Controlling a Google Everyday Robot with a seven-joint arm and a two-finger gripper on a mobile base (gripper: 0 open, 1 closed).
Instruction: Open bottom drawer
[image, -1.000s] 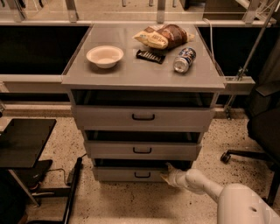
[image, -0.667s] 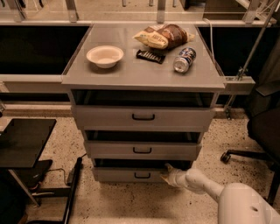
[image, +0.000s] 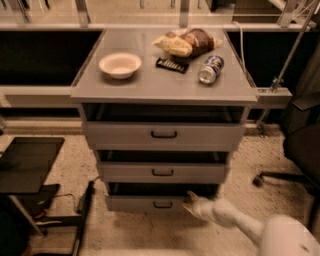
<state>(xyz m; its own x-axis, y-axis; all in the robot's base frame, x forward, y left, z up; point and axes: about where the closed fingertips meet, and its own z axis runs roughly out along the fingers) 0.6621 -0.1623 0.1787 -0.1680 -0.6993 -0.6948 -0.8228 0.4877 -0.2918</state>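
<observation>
Grey bottom drawer (image: 132, 203) with a black handle; cream-white gripper (image: 192, 202) at its right end, lower centre-right of frame. White bowl (image: 120, 64) on grey bench (image: 150, 86); speckled beige floor (image: 75, 167).

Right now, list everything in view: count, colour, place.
cabinet: 1, grey, centre
bowl: 1, white, cabinet top, left
yellow bag: 1, yellow and brown, top, rear
packet: 1, black, top, centre
can: 1, silver-blue, on its side, top, right
top drawer: 1, grey, upper tier
middle drawer: 1, grey, mid tier
bottom drawer: 1, grey, lowest tier
chair: 1, dark, right edge
side table: 1, black, left
arm: 1, white, lower right
hand: 1, white, bottom drawer's right end
</observation>
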